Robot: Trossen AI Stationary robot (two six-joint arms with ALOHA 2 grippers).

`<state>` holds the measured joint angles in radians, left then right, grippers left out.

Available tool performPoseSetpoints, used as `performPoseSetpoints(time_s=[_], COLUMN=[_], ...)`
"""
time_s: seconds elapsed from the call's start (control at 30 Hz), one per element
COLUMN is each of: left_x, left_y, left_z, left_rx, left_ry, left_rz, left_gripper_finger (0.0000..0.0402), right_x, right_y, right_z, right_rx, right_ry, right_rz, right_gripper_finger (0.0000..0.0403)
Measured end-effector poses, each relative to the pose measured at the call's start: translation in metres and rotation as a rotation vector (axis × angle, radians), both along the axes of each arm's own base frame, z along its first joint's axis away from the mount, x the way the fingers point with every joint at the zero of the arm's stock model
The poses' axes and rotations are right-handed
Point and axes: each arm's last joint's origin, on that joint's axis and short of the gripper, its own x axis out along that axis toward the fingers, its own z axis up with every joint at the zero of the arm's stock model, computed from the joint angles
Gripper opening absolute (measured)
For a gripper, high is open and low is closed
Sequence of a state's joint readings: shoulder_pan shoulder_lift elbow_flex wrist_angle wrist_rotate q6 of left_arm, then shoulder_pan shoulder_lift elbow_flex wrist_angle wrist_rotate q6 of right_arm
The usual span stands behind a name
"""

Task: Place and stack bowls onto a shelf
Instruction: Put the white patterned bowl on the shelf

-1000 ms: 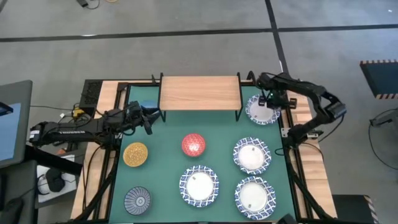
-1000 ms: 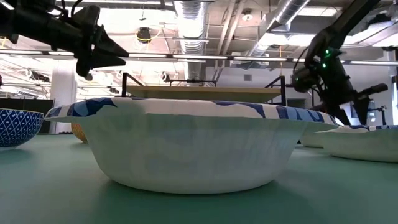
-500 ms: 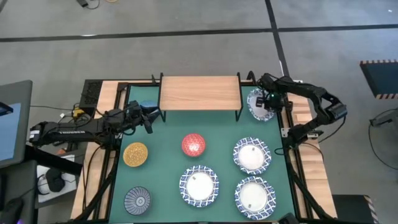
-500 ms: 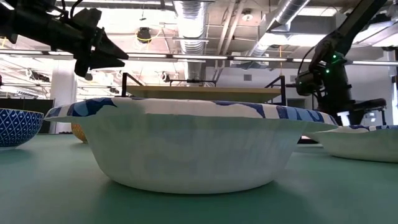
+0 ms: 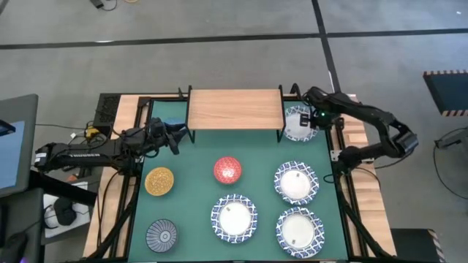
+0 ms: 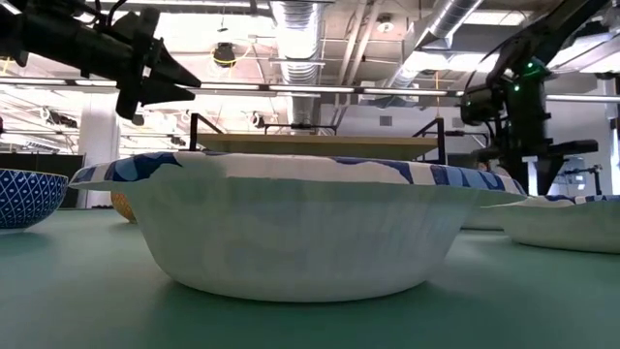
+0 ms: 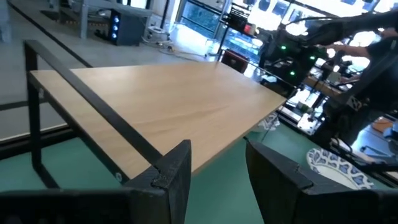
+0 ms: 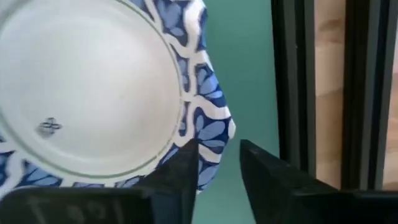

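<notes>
My right gripper point(image 5: 310, 117) point(image 8: 217, 171) is part open at a large white bowl with a blue patterned rim point(image 5: 296, 122) point(image 8: 93, 93), just off the right end of the light-wood shelf point(image 5: 235, 108) point(image 7: 168, 106). My left gripper point(image 5: 175, 136) point(image 7: 217, 171) hangs open and still above the mat near the shelf's left end, next to the partly hidden light blue bowl point(image 5: 174, 125). On the green mat rest the red bowl point(image 5: 227, 169), the golden yellow bowl point(image 5: 159, 181), the grey striped bowl point(image 5: 161, 235) and three more large white bowls point(image 5: 296, 183) point(image 5: 235, 218) point(image 5: 298, 230). My right gripper has its two fingers apart at the large bowl's blue patterned rim point(image 8: 214, 134), on the side that faces the table's right edge. The fingers point almost straight down. The bowl's white inside faces the wrist camera, with green mat showing past its edge.
The shelf's black metal legs point(image 5: 281, 134) stand close to the bowl at my right gripper. A black frame rail point(image 8: 289, 93) and wooden table edge run along the right side. In the low view one large bowl point(image 6: 291, 228) fills the foreground. Open mat lies in front of the shelf.
My right gripper has shifted the large bowl a little toward the left, by the shelf's right end. The bowl tipped on the way and now looks more level again.
</notes>
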<state>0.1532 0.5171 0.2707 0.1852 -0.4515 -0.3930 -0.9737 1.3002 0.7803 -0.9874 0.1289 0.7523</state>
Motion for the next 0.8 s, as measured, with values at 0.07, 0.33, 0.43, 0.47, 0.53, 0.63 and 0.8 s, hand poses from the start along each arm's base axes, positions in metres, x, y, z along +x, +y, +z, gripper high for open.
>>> performPoseSetpoints(time_s=[0.07, 0.33, 0.43, 0.47, 0.53, 0.63, 0.8], left_x=[0.0, 0.0, 0.0, 0.0, 0.0, 0.0, 0.0], left_y=[0.0, 0.0, 0.0, 0.0, 0.0, 0.0, 0.0], left_z=[0.0, 0.0, 0.0, 0.0, 0.0, 0.0, 0.0], left_rx=[0.0, -0.009, -0.011, -0.016, -0.027, -0.038, -0.057], left_ry=[-0.001, -0.007, -0.008, -0.012, -0.019, -0.027, -0.039], left_rz=[0.005, 0.008, 0.007, 0.007, 0.007, 0.008, 0.005], left_gripper_finger=[0.0137, 0.0137, 0.0137, 0.0137, 0.0137, 0.0137, 0.0137], right_x=[-0.001, -0.006, -0.011, -0.012, -0.014, -0.015, -0.013], right_y=[0.001, 0.003, 0.005, 0.005, 0.005, 0.005, 0.005], right_z=[0.003, -0.016, -0.031, -0.035, -0.041, -0.043, -0.04], right_rx=[-0.013, -0.032, -0.022, -0.026, -0.026, -0.037, -0.064], right_ry=[-0.007, -0.034, -0.086, -0.108, -0.126, -0.133, -0.149], right_rz=[0.013, -0.088, -0.124, -0.131, -0.139, -0.141, -0.111], right_gripper_finger=[0.0175, 0.0267, 0.027, 0.0269, 0.0264, 0.0238, 0.014])
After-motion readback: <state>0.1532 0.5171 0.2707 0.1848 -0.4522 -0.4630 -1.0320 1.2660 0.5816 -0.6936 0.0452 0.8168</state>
